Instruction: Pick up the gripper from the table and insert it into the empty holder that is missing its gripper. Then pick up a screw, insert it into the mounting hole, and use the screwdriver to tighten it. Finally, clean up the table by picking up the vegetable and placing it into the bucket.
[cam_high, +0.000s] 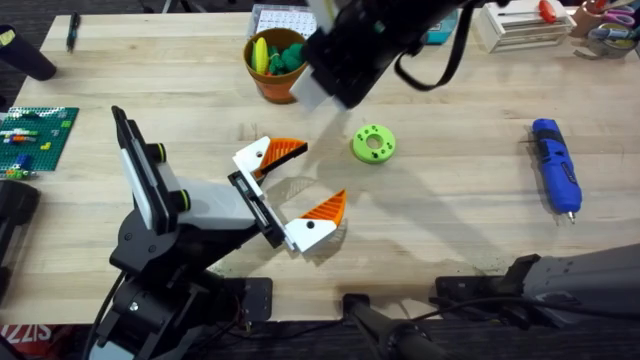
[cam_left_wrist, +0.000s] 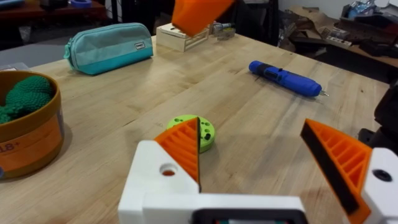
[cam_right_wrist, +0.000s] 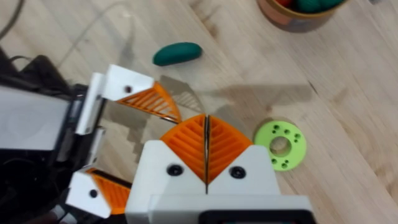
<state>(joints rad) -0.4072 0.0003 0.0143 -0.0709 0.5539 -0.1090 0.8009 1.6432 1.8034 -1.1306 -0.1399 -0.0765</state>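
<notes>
Wooden table (cam_high: 450, 220) with screwdriver (cam_high: 556, 166), bucket (cam_high: 274, 72)

A teal zip pouch (cam_left_wrist: 109, 46) and a pale wooden tray (cam_left_wrist: 181, 37) sit near the far edge of the worktop, with dark cluttered benches (cam_left_wrist: 348, 31) in the dim room behind. A green building-brick plate (cam_high: 35, 140) lies at one side of the worktop, and a white rack (cam_high: 525, 25) stands at the back.
</notes>
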